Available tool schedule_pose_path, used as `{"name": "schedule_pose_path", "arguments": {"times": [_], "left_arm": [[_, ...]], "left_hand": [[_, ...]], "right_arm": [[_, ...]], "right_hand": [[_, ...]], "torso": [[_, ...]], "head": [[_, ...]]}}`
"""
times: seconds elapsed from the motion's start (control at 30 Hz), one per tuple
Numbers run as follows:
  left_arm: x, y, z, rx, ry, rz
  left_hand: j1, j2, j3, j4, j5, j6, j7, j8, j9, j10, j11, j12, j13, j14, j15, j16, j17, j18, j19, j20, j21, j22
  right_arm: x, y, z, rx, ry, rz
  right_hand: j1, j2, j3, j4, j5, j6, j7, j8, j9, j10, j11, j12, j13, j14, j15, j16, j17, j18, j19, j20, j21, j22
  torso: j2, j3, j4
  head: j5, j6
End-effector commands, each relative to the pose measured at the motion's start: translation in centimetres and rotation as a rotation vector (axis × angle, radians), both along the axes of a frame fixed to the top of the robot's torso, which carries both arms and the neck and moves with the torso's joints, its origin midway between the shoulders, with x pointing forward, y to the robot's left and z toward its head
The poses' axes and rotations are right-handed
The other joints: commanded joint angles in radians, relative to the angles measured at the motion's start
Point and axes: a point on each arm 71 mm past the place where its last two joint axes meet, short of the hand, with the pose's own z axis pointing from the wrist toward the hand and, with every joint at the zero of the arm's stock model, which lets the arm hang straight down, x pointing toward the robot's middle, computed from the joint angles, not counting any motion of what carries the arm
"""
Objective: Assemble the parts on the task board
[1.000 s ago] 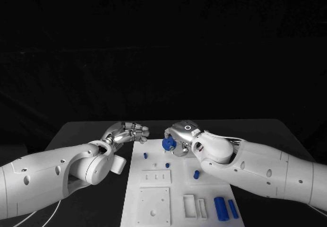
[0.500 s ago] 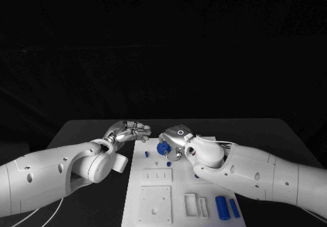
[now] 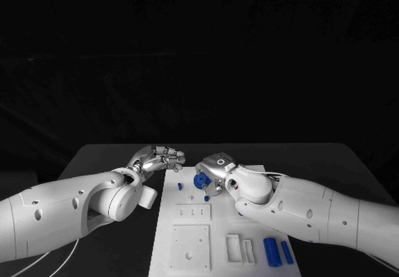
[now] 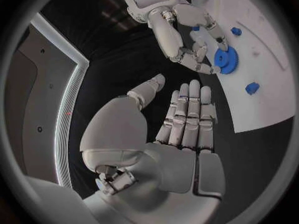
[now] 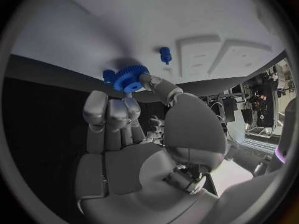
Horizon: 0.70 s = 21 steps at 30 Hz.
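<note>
Right hand: your right hand (image 3: 214,173) pinches the blue gear (image 3: 200,181) between thumb and fingertips; the right wrist view shows the gear (image 5: 130,78) at those fingertips, close over the white plate.
Gear: it is at the far end of the task board (image 3: 218,231), near the board's left edge. You cannot tell whether it touches the board.
Left hand: your left hand (image 3: 158,158) holds nothing. In the left wrist view its fingers (image 4: 187,117) lie straight and side by side, thumb set apart.
Left hand place: it hangs over the dark desk (image 3: 100,161), just beside the board's far left corner and near the right hand, not touching it.
Small parts: a short blue peg (image 3: 179,186) lies close to the board's left edge, and another small blue piece (image 3: 206,198) lies just nearer you than the gear.
Near end parts: two long blue cylinders (image 3: 271,251) lie side by side near the board's right edge.
Board features: raised white blocks and recesses (image 3: 190,245) fill the near left half of the board.
Open room: bare desk runs along the far edge and on the right side past the board.
Tight spot: the gap between your two hands at the board's far left corner is narrow.
</note>
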Motion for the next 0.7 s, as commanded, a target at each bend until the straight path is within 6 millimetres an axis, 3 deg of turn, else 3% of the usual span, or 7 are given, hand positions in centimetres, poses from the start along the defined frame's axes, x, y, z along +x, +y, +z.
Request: {"name": "schedule_pose_path", "arguments": {"times": [0.03,0.33,0.47,0.6,0.7], "left_arm": [[-0.03,-0.21,0.16,-0.006,-0.006,-0.009],[-0.03,-0.29,0.15,-0.007,-0.005,-0.011],[-0.02,-0.28,0.14,-0.006,-0.004,-0.012],[-0.03,-0.3,0.14,-0.007,-0.004,-0.013],[-0.02,-0.3,0.14,-0.007,-0.004,-0.012]], "left_hand": [[-0.01,-0.002,0.003,0.0,0.007,0.0,0.009,-0.002,0.001,0.003,0.003,-0.004,-0.001,0.006,0.002,-0.006,0.001,0.018,-0.007,-0.001,0.006,0.019],[-0.01,-0.002,0.003,0.0,0.007,0.0,0.009,-0.003,0.001,0.003,0.004,-0.004,-0.001,0.006,0.002,-0.006,0.002,0.018,-0.007,-0.001,0.006,0.019],[-0.011,-0.002,0.003,0.0,0.007,0.0,0.009,-0.003,0.001,0.003,0.004,-0.004,-0.001,0.006,0.002,-0.006,0.002,0.018,-0.007,-0.001,0.006,0.019],[-0.011,-0.003,0.003,0.0,0.006,-0.001,0.009,-0.003,0.001,0.003,0.004,-0.004,-0.001,0.006,0.002,-0.007,0.002,0.018,-0.007,-0.001,0.006,0.019],[-0.011,-0.003,0.003,0.0,0.006,-0.001,0.009,-0.003,0.001,0.003,0.004,-0.004,-0.001,0.005,0.002,-0.007,0.002,0.018,-0.007,-0.001,0.007,0.019]], "right_arm": [[0.09,0.05,-0.24,-0.017,0.009,0.005],[0.21,0.25,-0.36,-0.012,0.021,0.009],[0.34,0.19,-0.45,-0.011,0.034,0.003],[0.43,0.11,-0.5,-0.01,0.039,-0.001],[0.44,0.13,-0.53,-0.01,0.044,-0.003]], "right_hand": [[0.002,-0.004,0.0,0.006,-0.008,0.039,0.024,0.0,0.0,0.0,0.003,-0.006,-0.002,0.001,-0.005,-0.007,0.001,0.1,-0.001,-0.009,0.004,0.015],[0.004,-0.009,-0.003,0.008,-0.07,0.018,0.031,-0.013,-0.006,-0.018,0.009,-0.027,-0.017,0.001,0.0,-0.015,0.003,0.1,-0.006,-0.008,0.001,0.014],[0.006,-0.017,-0.007,0.011,-0.111,-0.021,0.039,-0.034,-0.016,-0.028,0.017,-0.037,-0.025,0.002,0.008,-0.019,0.006,0.1,-0.008,-0.008,-0.001,0.013],[0.009,-0.024,-0.016,0.01,-0.139,-0.089,0.032,-0.068,-0.029,-0.035,0.011,-0.042,-0.029,0.003,0.003,-0.021,0.008,0.1,-0.008,-0.008,-0.002,0.012],[0.011,-0.025,-0.019,0.012,-0.146,-0.104,0.03,-0.073,-0.031,-0.038,0.009,-0.046,-0.032,0.002,0.0,-0.022,0.009,0.1,-0.009,-0.008,-0.002,0.012]], "torso": [[-0.001,0.0009,-0.0011],[-0.001,0.002,-0.0021],[-0.001,0.0018,-0.0026],[0.0,0.0016,-0.0031],[0.0,0.002,-0.0024]], "head": [[0.001,0.0],[0.004,0.001],[0.005,0.001],[0.006,0.0],[0.006,0.0]]}}
